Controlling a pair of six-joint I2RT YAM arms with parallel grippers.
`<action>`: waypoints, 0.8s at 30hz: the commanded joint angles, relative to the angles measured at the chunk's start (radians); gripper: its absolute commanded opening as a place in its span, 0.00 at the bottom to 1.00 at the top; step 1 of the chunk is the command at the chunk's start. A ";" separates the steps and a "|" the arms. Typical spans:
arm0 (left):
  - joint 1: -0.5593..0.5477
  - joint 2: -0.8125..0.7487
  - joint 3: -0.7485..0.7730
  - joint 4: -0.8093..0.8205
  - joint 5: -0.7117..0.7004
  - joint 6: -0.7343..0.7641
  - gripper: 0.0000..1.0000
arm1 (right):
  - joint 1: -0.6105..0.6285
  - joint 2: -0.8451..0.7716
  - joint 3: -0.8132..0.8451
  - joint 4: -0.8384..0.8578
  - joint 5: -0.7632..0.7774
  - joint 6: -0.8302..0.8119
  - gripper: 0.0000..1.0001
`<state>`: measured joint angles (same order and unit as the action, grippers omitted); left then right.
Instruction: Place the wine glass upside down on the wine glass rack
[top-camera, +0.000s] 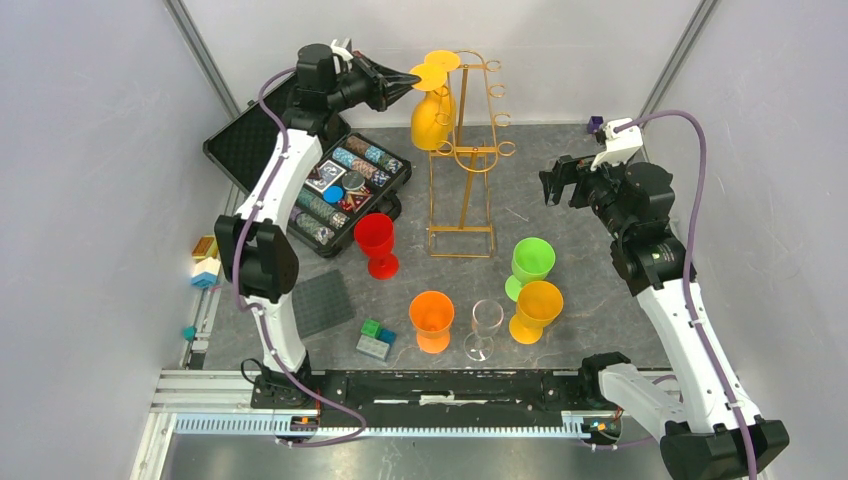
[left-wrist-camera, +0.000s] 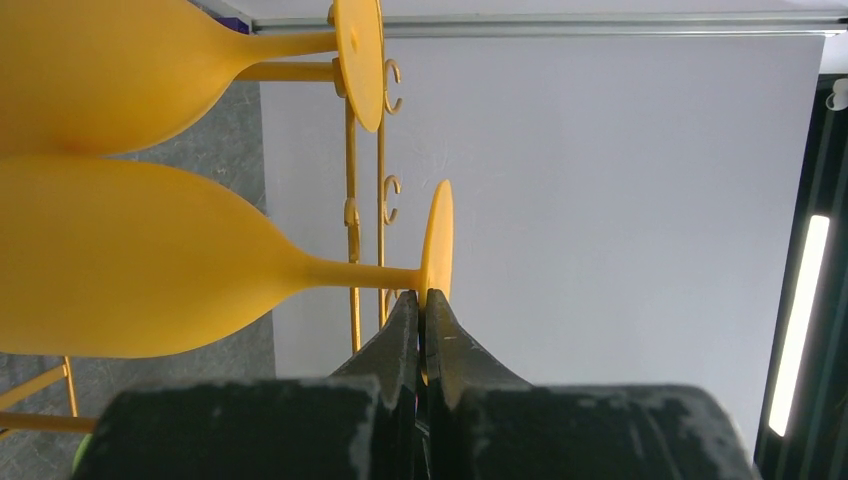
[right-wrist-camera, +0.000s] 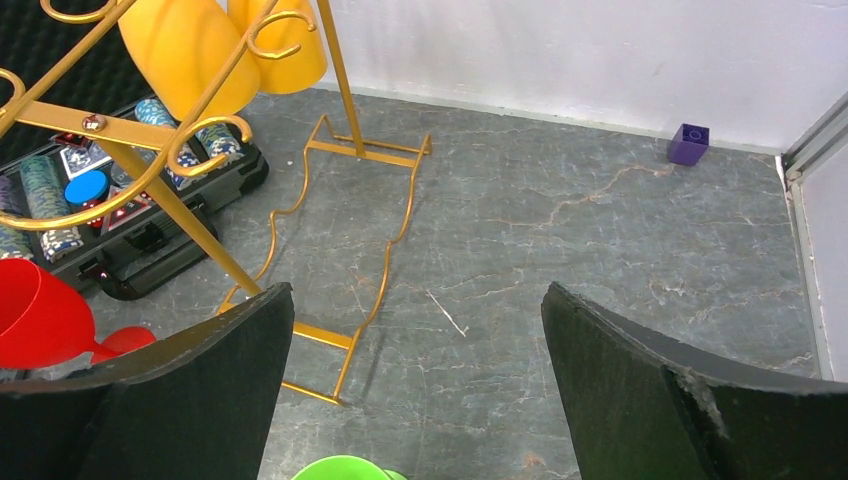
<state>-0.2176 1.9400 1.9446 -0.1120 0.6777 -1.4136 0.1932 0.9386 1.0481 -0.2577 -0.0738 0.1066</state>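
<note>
Yellow wine glass (left-wrist-camera: 150, 265), foot between left tool (left-wrist-camera: 421, 300) tips.

Wine glass rack (top-camera: 461, 155): rear centre. Wine glass (left-wrist-camera: 150, 265), second glass (left-wrist-camera: 100, 70) hang inverted side by side, rack's upper left. Open case (top-camera: 345, 185) left of rack. Five upright glasses (top-camera: 486, 325) in front.

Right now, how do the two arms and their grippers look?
The left arm and right arm have white links and black joints. A purple cable runs along each. The left gripper and right gripper are black and scuffed.
</note>
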 joint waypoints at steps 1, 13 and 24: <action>-0.015 0.024 0.066 0.048 -0.012 -0.033 0.02 | -0.005 -0.018 0.007 0.016 0.017 -0.021 0.98; -0.029 0.058 0.089 0.048 -0.013 -0.025 0.02 | -0.005 -0.017 0.009 0.016 0.016 -0.028 0.98; -0.046 0.065 0.089 0.046 0.002 -0.025 0.02 | -0.004 -0.020 0.004 0.015 0.014 -0.031 0.98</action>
<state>-0.2527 2.0010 1.9850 -0.1051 0.6636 -1.4158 0.1932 0.9367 1.0481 -0.2646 -0.0681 0.0879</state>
